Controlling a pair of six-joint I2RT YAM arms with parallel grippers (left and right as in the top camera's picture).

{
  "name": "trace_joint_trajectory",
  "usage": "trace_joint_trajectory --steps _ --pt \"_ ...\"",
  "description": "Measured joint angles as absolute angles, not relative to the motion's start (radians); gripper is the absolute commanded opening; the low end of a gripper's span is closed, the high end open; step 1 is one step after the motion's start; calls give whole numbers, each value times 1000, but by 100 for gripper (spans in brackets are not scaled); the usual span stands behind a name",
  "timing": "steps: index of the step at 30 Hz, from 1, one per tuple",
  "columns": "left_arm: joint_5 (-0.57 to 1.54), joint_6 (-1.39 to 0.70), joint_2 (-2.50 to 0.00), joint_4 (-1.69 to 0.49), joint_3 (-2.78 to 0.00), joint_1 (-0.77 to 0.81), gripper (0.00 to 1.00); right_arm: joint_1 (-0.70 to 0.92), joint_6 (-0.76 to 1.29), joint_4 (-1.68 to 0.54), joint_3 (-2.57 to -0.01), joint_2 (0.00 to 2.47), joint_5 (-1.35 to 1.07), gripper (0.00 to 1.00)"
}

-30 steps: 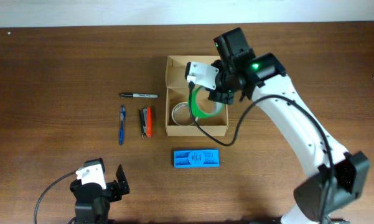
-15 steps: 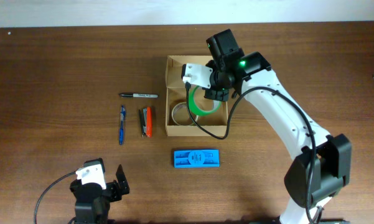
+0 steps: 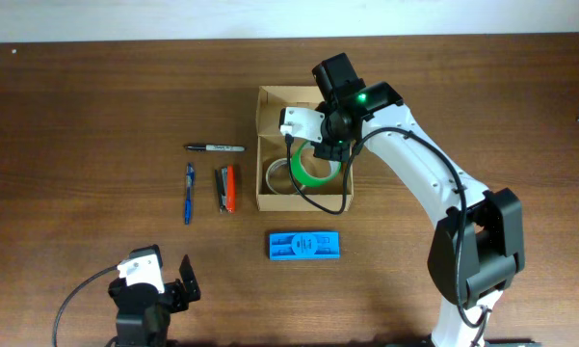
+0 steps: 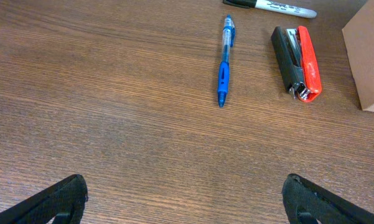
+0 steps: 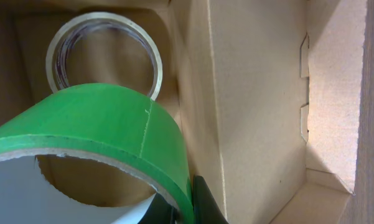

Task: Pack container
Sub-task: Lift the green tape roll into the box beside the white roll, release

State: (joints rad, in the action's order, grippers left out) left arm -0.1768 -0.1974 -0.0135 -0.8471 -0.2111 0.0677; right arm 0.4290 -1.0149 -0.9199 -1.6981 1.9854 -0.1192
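The tan cardboard container stands open at the table's middle. A clear tape roll lies inside it and also shows in the right wrist view. My right gripper is shut on a green tape roll and holds it inside the container; in the right wrist view its fingers pinch the green tape roll's wall beside the container's inner wall. My left gripper is open and empty over bare table near the front left.
Left of the container lie a black marker, a blue pen and a black-and-orange stapler. A flat blue plastic case lies in front of the container. The left wrist view shows the blue pen and the stapler.
My right gripper has moved down with the green tape roll, further into the container. The left arm has not moved.
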Motion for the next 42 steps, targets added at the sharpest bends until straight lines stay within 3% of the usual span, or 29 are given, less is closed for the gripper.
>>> trace_joint_trajectory --steps 26,32,37,42 --pt "-177 -197 -14 -847 -211 68 100 429 -1021 -939 -1698 2081 -70 4" --pt "-177 -197 -14 -847 -211 68 100 429 -1017 -941 -1698 2081 -68 29" --pt "-177 -197 -14 -847 -211 68 100 429 -1024 -941 -1698 2081 -68 32" --pt "-177 -197 -14 -847 -211 68 99 429 -1019 -941 -1698 2081 -68 43"
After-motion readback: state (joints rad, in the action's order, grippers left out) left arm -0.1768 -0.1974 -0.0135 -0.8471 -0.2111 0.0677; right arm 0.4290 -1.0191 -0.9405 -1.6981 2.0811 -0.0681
